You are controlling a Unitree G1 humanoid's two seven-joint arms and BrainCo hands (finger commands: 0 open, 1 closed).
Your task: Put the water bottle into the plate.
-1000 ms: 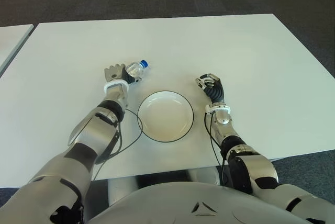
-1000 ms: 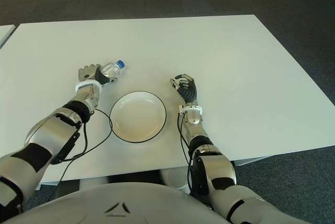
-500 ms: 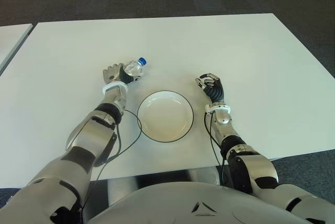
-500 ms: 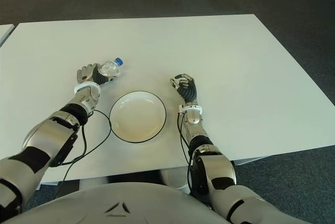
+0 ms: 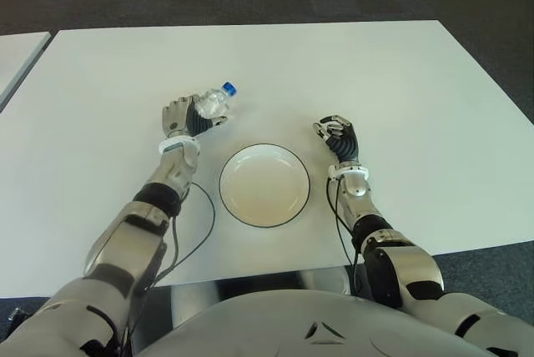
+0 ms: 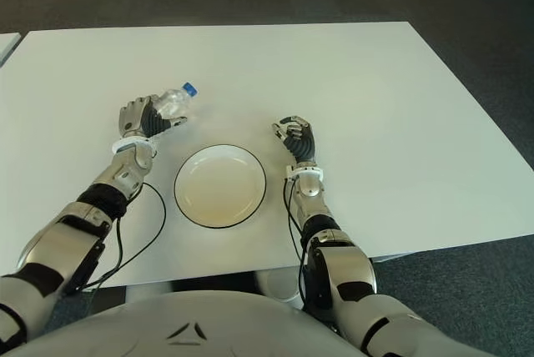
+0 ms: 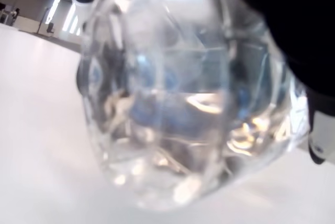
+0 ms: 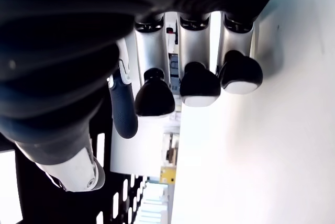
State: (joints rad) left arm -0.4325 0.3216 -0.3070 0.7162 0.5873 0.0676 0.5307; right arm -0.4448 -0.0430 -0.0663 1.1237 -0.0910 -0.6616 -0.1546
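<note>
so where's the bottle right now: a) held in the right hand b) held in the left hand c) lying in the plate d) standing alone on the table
b: the left hand is closed around the bottle, to the left of and beyond the plate, which holds nothing; the right hand shows to the plate's right, fingers curled and holding nothing.

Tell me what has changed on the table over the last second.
The left hand, shut on the water bottle, has lifted it higher above the white table, the blue cap tipping more upward. The plate has not moved, and the right hand stays curled and empty to the plate's right.
</note>
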